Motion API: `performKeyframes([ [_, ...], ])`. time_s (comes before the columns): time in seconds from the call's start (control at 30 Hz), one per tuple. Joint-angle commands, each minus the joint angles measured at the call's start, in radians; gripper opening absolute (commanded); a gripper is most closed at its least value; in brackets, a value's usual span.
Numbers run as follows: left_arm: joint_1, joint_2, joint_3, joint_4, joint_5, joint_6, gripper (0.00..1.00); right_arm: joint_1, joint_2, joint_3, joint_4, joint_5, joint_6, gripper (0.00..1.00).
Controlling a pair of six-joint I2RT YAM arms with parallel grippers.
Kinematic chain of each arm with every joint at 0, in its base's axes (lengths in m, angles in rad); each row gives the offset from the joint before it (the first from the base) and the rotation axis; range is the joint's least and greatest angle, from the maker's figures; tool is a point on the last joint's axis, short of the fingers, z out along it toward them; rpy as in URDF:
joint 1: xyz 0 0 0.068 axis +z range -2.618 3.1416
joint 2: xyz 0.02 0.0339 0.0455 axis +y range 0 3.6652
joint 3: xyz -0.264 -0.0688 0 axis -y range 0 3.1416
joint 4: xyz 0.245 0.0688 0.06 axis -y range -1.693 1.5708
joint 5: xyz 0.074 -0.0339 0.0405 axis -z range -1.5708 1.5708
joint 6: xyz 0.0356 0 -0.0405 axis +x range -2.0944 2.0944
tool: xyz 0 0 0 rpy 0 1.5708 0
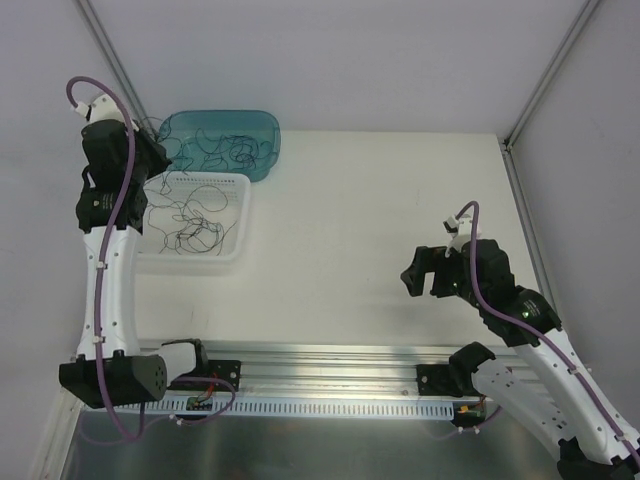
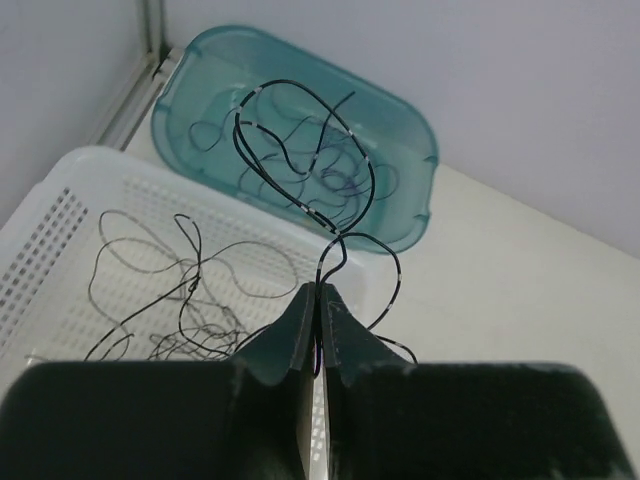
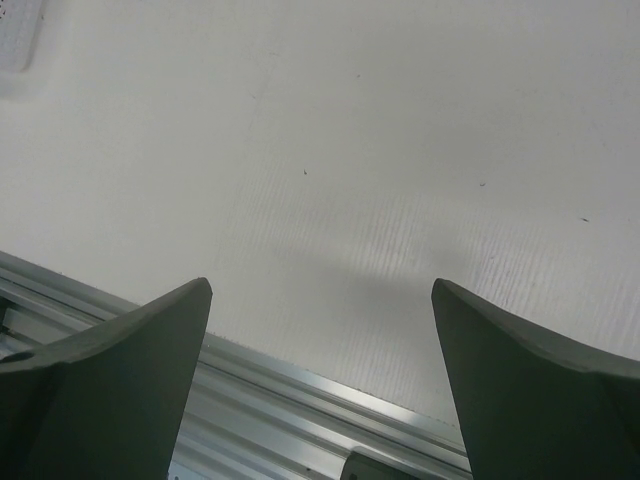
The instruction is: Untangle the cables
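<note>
My left gripper (image 2: 320, 290) is shut on one thin dark cable (image 2: 368, 180), which rises from the fingertips in curly loops. It hangs over the white perforated basket (image 2: 60, 220), in front of the teal bin (image 2: 300, 45). A loose tangle of cables (image 2: 190, 290) lies in the basket, and more cables (image 1: 225, 150) lie in the teal bin (image 1: 265, 135). From above, the left gripper (image 1: 163, 157) is at the far left by both containers. My right gripper (image 1: 420, 280) hovers open over bare table at the right, and its wrist view shows nothing between the fingers (image 3: 320, 290).
The white basket (image 1: 240, 215) stands just in front of the teal bin at the back left. An aluminium rail (image 3: 300, 380) runs along the table's near edge below the right gripper. Frame posts stand at the back corners.
</note>
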Motion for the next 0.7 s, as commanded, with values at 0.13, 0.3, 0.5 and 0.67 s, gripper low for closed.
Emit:
performKeyframes([
  [0.13, 0.112, 0.132, -0.181, 0.031, -0.020, 0.007, 0.20, 0.001, -0.011, 0.012, -0.016, 0.004, -0.019, 0.97],
  [0.3, 0.137, 0.087, -0.247, 0.031, -0.041, -0.004, 0.74, 0.001, -0.033, 0.021, -0.046, 0.026, -0.027, 0.97],
  [0.5, 0.140, -0.084, -0.293, -0.003, -0.049, 0.041, 0.99, 0.001, -0.068, 0.035, -0.085, 0.066, -0.033, 0.97],
  [0.67, 0.142, -0.273, -0.313, -0.087, -0.023, 0.088, 0.99, -0.001, -0.110, 0.081, -0.151, 0.136, -0.044, 0.97],
])
